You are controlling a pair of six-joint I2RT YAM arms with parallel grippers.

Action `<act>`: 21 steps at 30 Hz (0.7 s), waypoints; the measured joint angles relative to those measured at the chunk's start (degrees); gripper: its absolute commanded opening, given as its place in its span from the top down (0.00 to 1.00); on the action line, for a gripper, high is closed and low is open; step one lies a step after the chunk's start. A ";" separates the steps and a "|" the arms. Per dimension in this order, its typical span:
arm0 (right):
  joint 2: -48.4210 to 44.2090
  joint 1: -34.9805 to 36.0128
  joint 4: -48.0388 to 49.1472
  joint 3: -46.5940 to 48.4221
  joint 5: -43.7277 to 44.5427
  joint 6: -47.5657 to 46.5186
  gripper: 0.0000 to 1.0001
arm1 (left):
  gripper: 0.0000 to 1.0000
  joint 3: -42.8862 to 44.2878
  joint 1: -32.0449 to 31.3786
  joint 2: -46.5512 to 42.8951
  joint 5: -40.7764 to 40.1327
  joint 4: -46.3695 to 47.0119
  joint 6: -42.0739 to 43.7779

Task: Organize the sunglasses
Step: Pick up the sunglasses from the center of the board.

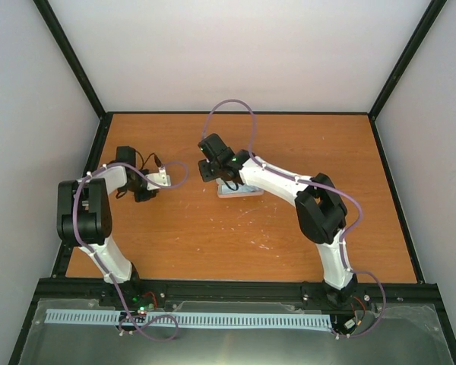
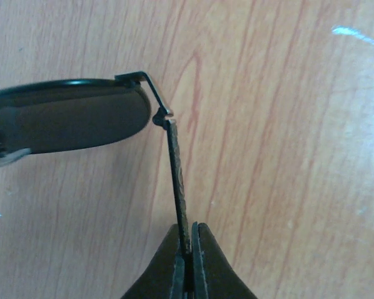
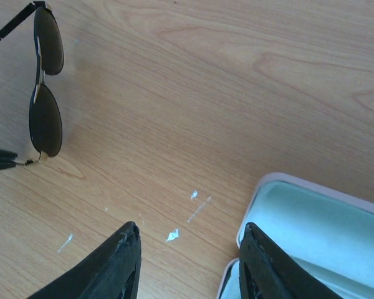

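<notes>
My left gripper [image 2: 188, 243] pinches one arm of the sunglasses [image 2: 75, 121], bottom centre; my right gripper [image 3: 190, 255] stands part open, seemingly empty, beside the open case [image 3: 311, 218] at lower right.

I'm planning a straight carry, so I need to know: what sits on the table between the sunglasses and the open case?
Nothing. In the right wrist view, only bare table with small white marks separates the sunglasses from the open case.

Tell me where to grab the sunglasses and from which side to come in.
Take the sunglasses by one slim temple arm, not the lenses. The arm is a thin flat strip sticking out from the hinge, so come in from its free end and pinch across its thin sides, as the left claw does now.
</notes>
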 measured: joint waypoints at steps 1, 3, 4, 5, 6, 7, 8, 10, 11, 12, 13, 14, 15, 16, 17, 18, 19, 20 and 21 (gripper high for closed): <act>0.44 0.00 -0.17 0.74 -0.37 -0.15 0.56 | 1.00 -0.09 0.00 -0.22 0.33 -0.26 -0.02; 1.62 0.00 -0.46 2.84 -1.05 -0.37 0.55 | 0.99 -0.46 0.00 -1.09 1.09 -1.14 -0.04; 2.34 0.00 -0.50 3.96 -1.53 -0.46 0.54 | 0.99 -0.74 -0.02 -1.73 1.60 -1.57 -0.09; 3.08 0.00 -0.70 5.20 -2.10 -0.66 0.54 | 0.99 -1.11 -0.11 -2.64 2.14 -2.21 -0.24; 3.82 0.00 -0.90 6.38 -2.56 -0.94 0.54 | 0.99 -1.53 -0.33 -3.78 2.80 -2.97 -0.35; 4.37 0.00 -1.01 7.21 -3.30 -1.31 0.54 | 0.99 -1.90 -0.46 -4.87 3.39 -3.63 -0.46; 4.96 -0.02 -1.14 8.22 -4.31 -1.81 0.54 | 0.99 -2.19 -0.63 -5.95 3.85 -4.15 -0.57; 6.19 -0.02 -1.86 10.69 -7.15 -3.02 0.54 | 0.99 -2.73 -1.40 -8.28 4.94 -5.49 -0.98; 7.02 -0.02 -2.16 12.37 -8.83 -3.80 0.54 | 1.00 -2.89 -1.95 -9.35 5.55 -6.21 -1.31; 7.89 -0.02 -2.67 14.27 -10.56 -4.48 0.53 | 1.00 -2.97 -2.75 -10.51 6.21 -6.93 -1.66; 8.50 -0.02 -3.15 15.67 -11.89 -4.96 0.53 | 0.99 -2.97 -3.54 -11.41 6.93 -7.69 -2.03; 9.16 -0.02 -3.50 17.00 -13.44 -5.53 0.53 | 0.99 -2.99 -4.31 -12.15 7.56 -8.24 -2.45; 9.55 -0.04 -3.85 17.92 -15.10 -6.01 0.52 | 0.99 -2.97 -5.05 -12.79 8.15 -8.87 -2.82; 9.62 -0.04 -4.07 18.23 -16.79 -6.43 0.52 | 0.99 -2.99 -5.64 -13.31 8.63 -9.35 -3.17; 9.62 -0.02 -4.15 18.25 -17.94 -6.62 0.52 | 0.99 -2.97 -6.23 -13.68 9.20 -9.79 -3.58; 9.62 -0.02 -4.22 18.23 -19.23 -6.80 0.52 | 0.99 -2.99 -6.78 -13.92 9.68 -10.27 -3.96; 9.62 -0.02 -4.22 18.16 -20.31 -6.88 0.52 | 0.99 -2.99 -7.21 -14.01 10.12 -10.69 -4.35; 9.62 -0.02 -4.35 18.10 -21.22 -6.95 0.52 | 0.99 -2.99 -7.54 -14.01 10.40 -10.99 -4.61; 9.62 -0.02 -4.66 18.10 -22.12 -7.04 0.51 | 0.99 -2.99 -7.78 -14.01 10.67 -11.39 -4.98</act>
